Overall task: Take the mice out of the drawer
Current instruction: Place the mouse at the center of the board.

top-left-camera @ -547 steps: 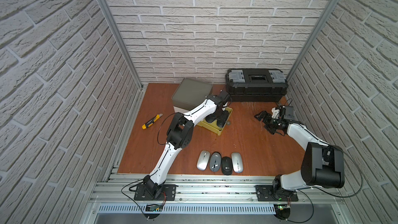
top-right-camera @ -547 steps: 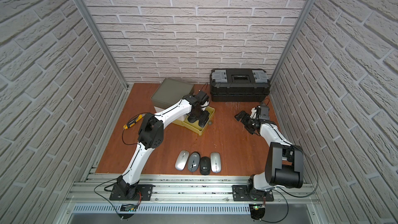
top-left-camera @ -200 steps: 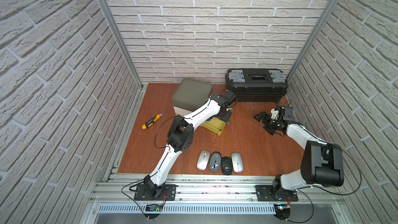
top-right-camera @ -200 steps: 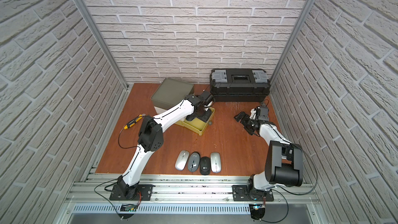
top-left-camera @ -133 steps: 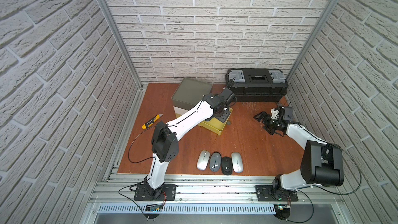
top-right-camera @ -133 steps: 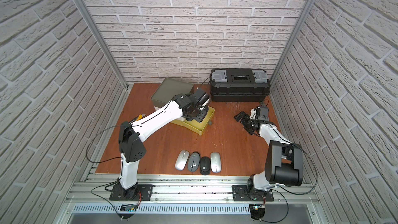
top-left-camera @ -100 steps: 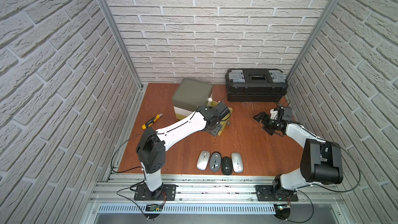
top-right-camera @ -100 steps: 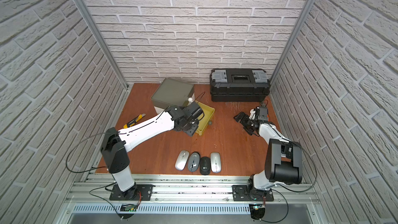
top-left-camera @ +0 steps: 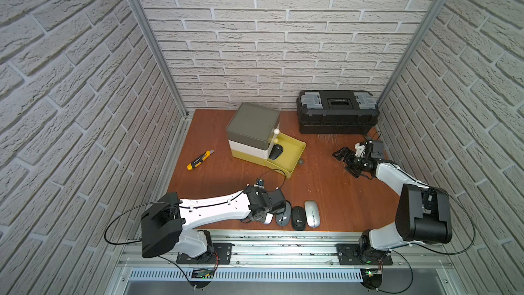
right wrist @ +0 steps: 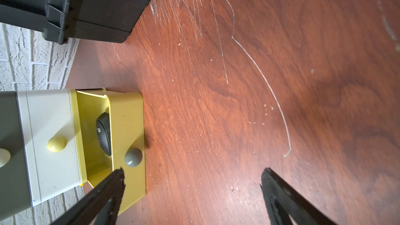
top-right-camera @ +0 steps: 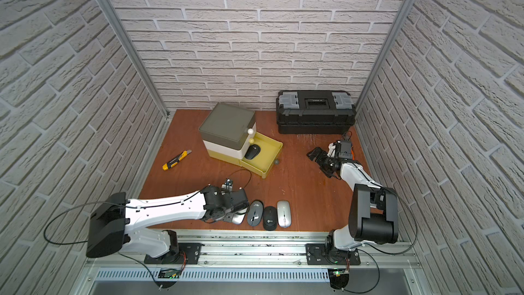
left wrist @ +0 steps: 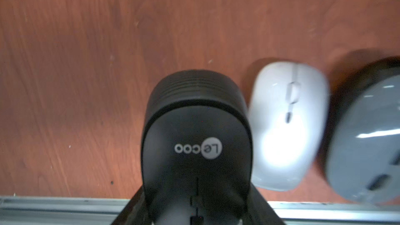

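- Mice [top-right-camera: 270, 217] already out lie in a row along the near edge of the table [top-right-camera: 306, 191]: a silver mouse [top-right-camera: 237, 218] half hidden under the left wrist, a grey mouse [top-right-camera: 255, 213], a black mouse [top-right-camera: 270, 219] and a second silver mouse [top-right-camera: 284, 213].
- A second ago the left arm reached over the drawer. Now it has swung to the front, and the left gripper [top-left-camera: 276, 202] hangs low at the row's open end.
- In the left wrist view its jaws pinch a carried black mouse [left wrist: 195, 139] by the sides, logo up, just beside the silver one. Whether it already rests on the wood is hard to tell from this blurred, close angle.
- By my count that makes this the fifth mouse out, with release as the step in hand.
- Farther back, the yellow drawer [top-left-camera: 292, 144] stands pulled open and unobstructed. One last black mouse [top-left-camera: 275, 151] lies inside, close to the cabinet [top-left-camera: 253, 120] front.
- Off to one side lies a utility knife [top-left-camera: 200, 160], well apart from the row.
- The right gripper [top-left-camera: 344, 161] has not moved. Its jaws are spread wide over bare wood, holding nothing and pointing toward the drawer.
- Farthest, a black toolbox [top-left-camera: 337, 109] sits shut against the wall.
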`<state>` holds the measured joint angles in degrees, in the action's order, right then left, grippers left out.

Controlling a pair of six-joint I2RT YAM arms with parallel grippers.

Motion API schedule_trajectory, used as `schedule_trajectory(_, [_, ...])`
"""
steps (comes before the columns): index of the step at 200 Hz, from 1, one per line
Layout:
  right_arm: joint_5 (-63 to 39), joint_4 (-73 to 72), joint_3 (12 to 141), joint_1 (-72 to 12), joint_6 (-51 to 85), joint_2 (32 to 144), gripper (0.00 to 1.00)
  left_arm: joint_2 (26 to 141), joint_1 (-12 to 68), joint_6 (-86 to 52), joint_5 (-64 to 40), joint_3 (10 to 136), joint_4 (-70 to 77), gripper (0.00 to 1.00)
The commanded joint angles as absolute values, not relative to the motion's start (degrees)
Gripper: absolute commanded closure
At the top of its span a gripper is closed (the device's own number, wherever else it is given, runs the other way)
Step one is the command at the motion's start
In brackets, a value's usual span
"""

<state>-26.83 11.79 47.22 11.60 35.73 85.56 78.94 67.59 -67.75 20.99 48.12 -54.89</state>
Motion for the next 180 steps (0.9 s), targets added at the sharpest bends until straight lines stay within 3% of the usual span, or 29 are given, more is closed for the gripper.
schedule_trajectory(1, [-26.8,11.5,46.8,10.8,35.0,83.5,0.01,75.3,67.8,-79.1,24.0,45.1,-52.8,0.52])
schedule_trajectory(73, [-26.5,11.7,46.9,10.8,34.6,83.9,0.01,79.8,66.3,-72.9,20.4,41.6,-43.9,0.48])
schedule_trajectory(85, [-26.5,11.8,46.9,10.8,34.6,83.9,0.01,81.7,66.3,-72.8,19.8,42.3,-44.7,0.43])
schedule_trajectory(129, [-26.2,11.4,46.9,10.8,34.6,84.5,0.01,82.4,66.4,-71.6,21.1,47.6,-52.1,0.09])
schedule_trajectory(180, [-26.1,11.0,46.9,10.6,34.7,85.3,0.01,72.6,63.6,-69.1,27.2,53.8,-64.2,0.03])
